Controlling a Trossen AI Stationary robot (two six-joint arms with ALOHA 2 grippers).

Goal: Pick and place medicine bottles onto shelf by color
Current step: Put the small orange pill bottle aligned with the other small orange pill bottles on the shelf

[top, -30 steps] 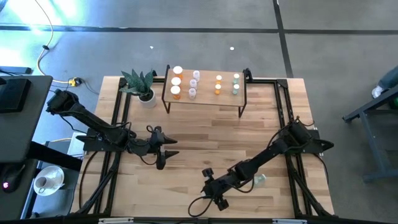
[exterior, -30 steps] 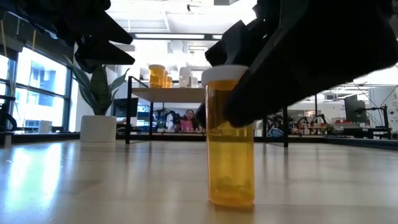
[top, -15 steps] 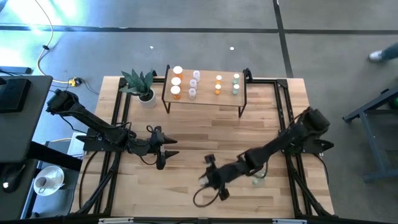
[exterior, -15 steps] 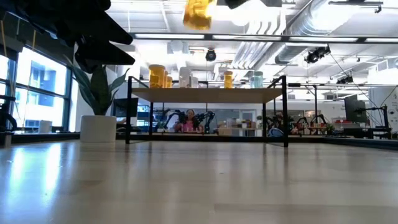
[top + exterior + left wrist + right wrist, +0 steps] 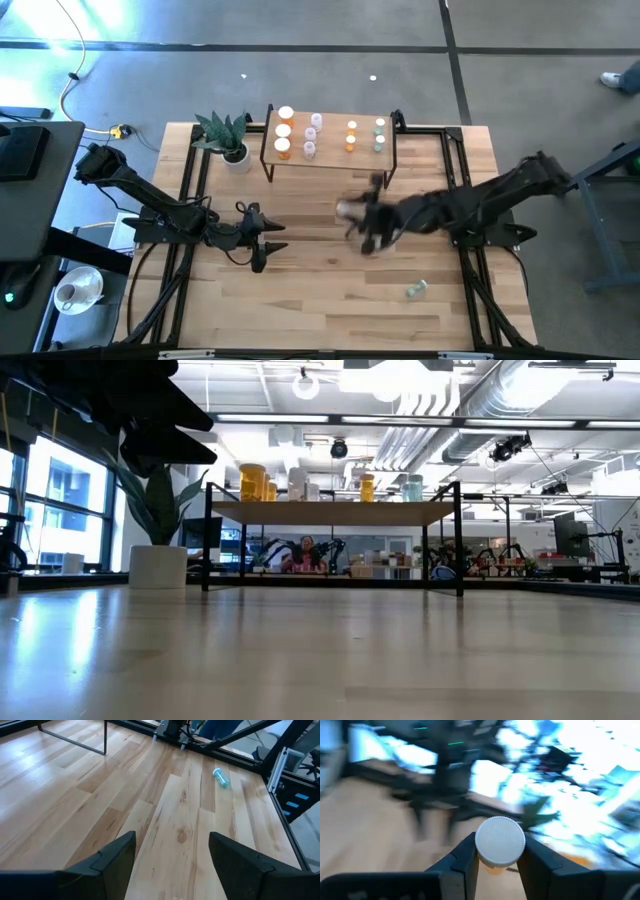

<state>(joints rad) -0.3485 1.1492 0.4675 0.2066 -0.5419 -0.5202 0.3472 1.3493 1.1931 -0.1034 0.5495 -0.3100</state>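
Carrying a bottle (image 5: 499,843) between its jaws, the right gripper (image 5: 362,217) hangs above the mid tabletop (image 5: 320,290), short of the shelf (image 5: 330,160).

1. Shelf. It stands ahead of the right jaws, toward the far edge of the tabletop. Its board is long from side to side. Three large orange bottles (image 5: 283,131) fill the end nearest the plant (image 5: 227,136). Small white bottles (image 5: 312,133) stand next, then small orange bottles (image 5: 351,136), then pale green bottles (image 5: 379,135) at the other end.

2. Right arm. It is the nearer arm to the shelf. In the high view its gripper is blurred, just in front of the shelf's near edge.

3. Held bottle. In the right wrist view the jaws pinch it just below its white cap, one finger (image 5: 466,857) on each side. An orange body shows under the cap. Its long axis runs away from the wrist camera, cap toward the lens. Judged by colour, its place lies ahead of the jaws, with the small orange bottles.

4. Left gripper (image 5: 262,241). It waits low over the tabletop, well apart from the shelf, jaws spread and empty.

5. Green bottle (image 5: 220,776). It lies on its side on the tabletop, well ahead of the left jaws and behind the right jaws.
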